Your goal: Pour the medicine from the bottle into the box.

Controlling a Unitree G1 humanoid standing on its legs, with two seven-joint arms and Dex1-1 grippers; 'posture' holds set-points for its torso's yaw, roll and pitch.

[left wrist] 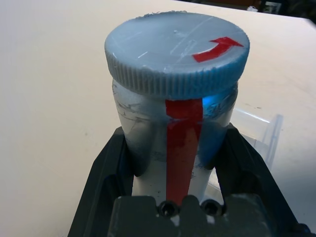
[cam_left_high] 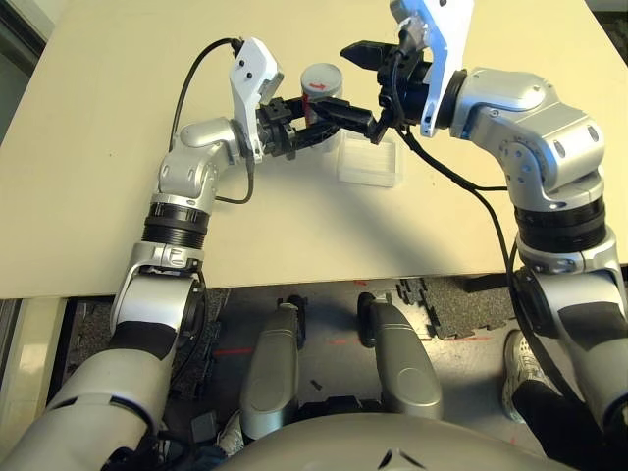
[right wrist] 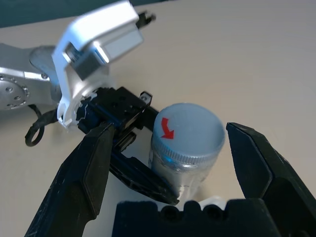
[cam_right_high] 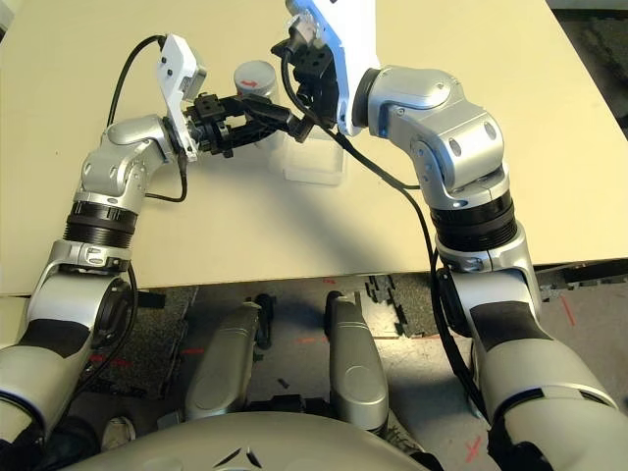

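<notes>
Left pincer [left wrist: 177,163] clamped around capped bottle [left wrist: 177,98], right pincer [right wrist: 170,163] wide above cap [right wrist: 187,131], box [cam_left_high: 370,164] beside.

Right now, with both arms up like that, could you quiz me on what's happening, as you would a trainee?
1. True or false: the cap is already off the bottle.
2. Which hand is gripping the bottle's body?
A. left hand
B. right hand
C. neither
3. Fill in: the box lies on the ____, on the robot's right of the bottle.

Key
1. False. The cap sits on top, its red arrow showing.
2. A. The left hand's fingers clamp the bottle's sides; the right hand is open, a finger on each side of the cap with gaps between.
3. table.
</notes>
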